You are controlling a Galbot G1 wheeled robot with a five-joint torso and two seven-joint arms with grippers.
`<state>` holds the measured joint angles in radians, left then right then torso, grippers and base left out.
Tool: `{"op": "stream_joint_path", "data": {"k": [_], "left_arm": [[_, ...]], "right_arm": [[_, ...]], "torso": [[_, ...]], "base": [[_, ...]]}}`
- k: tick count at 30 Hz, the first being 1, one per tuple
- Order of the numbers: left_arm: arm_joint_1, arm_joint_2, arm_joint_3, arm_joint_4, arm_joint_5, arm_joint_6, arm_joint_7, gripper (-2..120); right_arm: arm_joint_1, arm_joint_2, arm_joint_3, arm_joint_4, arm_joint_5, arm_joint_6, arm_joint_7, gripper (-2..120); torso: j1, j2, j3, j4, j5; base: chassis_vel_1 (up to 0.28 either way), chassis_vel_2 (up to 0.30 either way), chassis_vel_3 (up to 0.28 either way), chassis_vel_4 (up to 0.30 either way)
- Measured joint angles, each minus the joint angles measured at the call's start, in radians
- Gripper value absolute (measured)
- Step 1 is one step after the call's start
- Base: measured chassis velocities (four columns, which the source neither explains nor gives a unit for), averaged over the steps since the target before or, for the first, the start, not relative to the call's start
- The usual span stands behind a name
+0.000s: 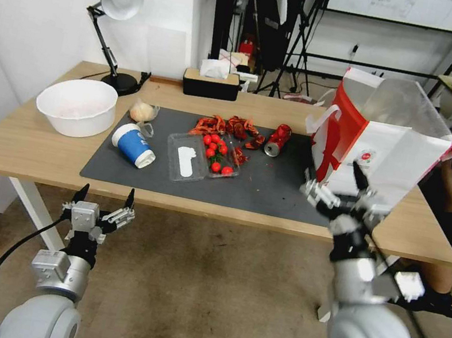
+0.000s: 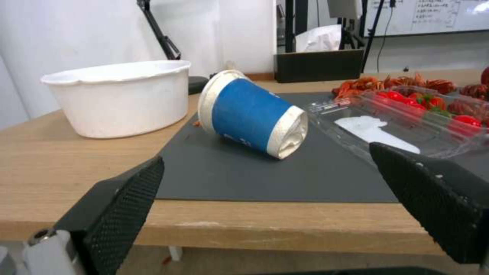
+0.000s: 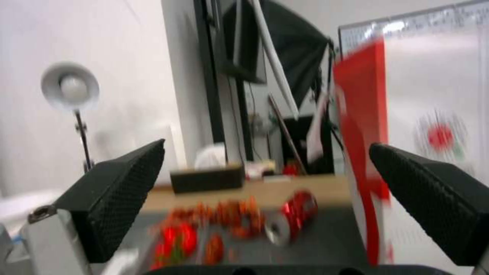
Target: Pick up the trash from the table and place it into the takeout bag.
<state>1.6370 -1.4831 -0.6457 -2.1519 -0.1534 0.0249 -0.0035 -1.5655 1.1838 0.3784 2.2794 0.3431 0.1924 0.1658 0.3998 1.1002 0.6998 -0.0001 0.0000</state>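
The left gripper (image 1: pixel 105 196) is held wide open and empty below the table's (image 1: pixel 20 147) near edge, at 7 o'clock in the head view. Its textured black fingers (image 2: pixel 122 198) are seen in the left wrist view, framing the blue paper cup (image 2: pixel 252 114), which lies on its side on the dark grey mat (image 2: pixel 265 175), its crumpled base turned outward. The white bowl (image 2: pixel 120 97) sits at 9 o'clock from the cup, on bare wood. A clear plastic clamshell (image 1: pixel 203 156) of cherry tomatoes lies at 3 o'clock from the cup.

The right gripper (image 1: pixel 335 182) is spread wide, empty, just before the takeout bag (image 1: pixel 385 142). The crushed red can (image 3: pixel 293 217) is seen blurred between its fingers in the right wrist view, beside crayfish shells (image 1: pixel 227 127).
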Motion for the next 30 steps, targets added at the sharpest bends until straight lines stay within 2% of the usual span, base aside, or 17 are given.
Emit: {"op": "stream_joint_path", "data": {"k": [5,9,12,30], "left_arm": [[0.0,0.014,-0.001,0.001,-0.016,0.0,0.0,100],[0.001,0.017,0.0,0.001,-0.017,0.0,0.0,100],[0.001,0.027,0.007,-0.002,-0.018,0.0,0.0,100],[0.009,0.053,0.001,-0.011,-0.021,-0.006,0.0,100]], "right_arm": [[-0.119,0.026,-0.006,-0.033,-0.083,0.074,0.0,100],[-0.141,0.03,-0.006,-0.041,-0.094,0.092,0.0,100],[-0.199,0.051,-0.006,-0.082,-0.125,0.144,0.003,100],[-0.231,0.084,-0.012,-0.235,-0.137,0.25,-0.013,100]], "torso": [[0.0,0.0,0.0,0.0,0.0],[0.0,0.0,0.0,0.0002,-0.0001],[0.0,0.0,0.0,0.0002,-0.0001],[0.0,0.0,0.0,0.0001,0.0002]], "base": [[0.0,0.0,0.0,0.0],[0.0,0.0,0.0,0.0],[0.0,0.0,0.0,0.0],[0.0,0.0,0.0,0.0]]}}
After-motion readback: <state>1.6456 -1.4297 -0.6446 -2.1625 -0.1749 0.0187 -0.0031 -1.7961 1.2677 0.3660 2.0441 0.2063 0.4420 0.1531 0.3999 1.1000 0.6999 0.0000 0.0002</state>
